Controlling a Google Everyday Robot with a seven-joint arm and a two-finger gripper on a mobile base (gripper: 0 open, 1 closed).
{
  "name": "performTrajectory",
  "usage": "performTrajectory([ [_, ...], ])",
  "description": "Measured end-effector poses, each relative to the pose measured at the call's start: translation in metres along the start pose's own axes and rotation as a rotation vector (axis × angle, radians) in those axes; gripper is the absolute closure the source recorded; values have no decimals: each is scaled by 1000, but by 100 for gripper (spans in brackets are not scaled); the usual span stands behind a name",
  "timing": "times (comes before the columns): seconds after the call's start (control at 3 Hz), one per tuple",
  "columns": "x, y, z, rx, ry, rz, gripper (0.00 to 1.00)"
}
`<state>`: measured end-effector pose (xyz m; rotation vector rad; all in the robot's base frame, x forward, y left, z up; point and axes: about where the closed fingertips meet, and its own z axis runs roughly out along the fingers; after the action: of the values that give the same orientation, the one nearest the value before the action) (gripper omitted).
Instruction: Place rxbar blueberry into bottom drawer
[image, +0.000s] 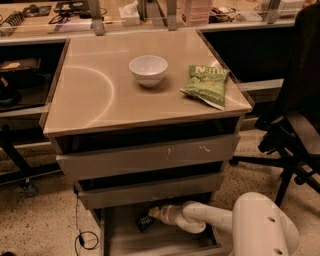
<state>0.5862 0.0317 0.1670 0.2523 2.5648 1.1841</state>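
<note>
Pincer (153, 214) lies by rxbar blueberry (144, 222) in bottom drawer (131, 241) (bowl (148, 70) on tabletop (90, 102)).

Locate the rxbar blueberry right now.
Camera view, bottom centre-left: the rxbar blueberry is in the open bottom drawer, near its back, right at the tip of the gripper reaching in from the right.

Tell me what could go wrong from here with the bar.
The gripper is low in the bottom drawer, just under the front of the middle drawer; raising the arm could strike it. The rxbar blueberry at the gripper's tip looks tilted, so it may land on edge or cling instead of lying flat.
</note>
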Motion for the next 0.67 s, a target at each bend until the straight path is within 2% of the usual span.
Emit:
performTrajectory([
  [0.33,-1,0,0,0,-1,0,100],
  [0.67,-1,0,0,0,-1,0,81],
])
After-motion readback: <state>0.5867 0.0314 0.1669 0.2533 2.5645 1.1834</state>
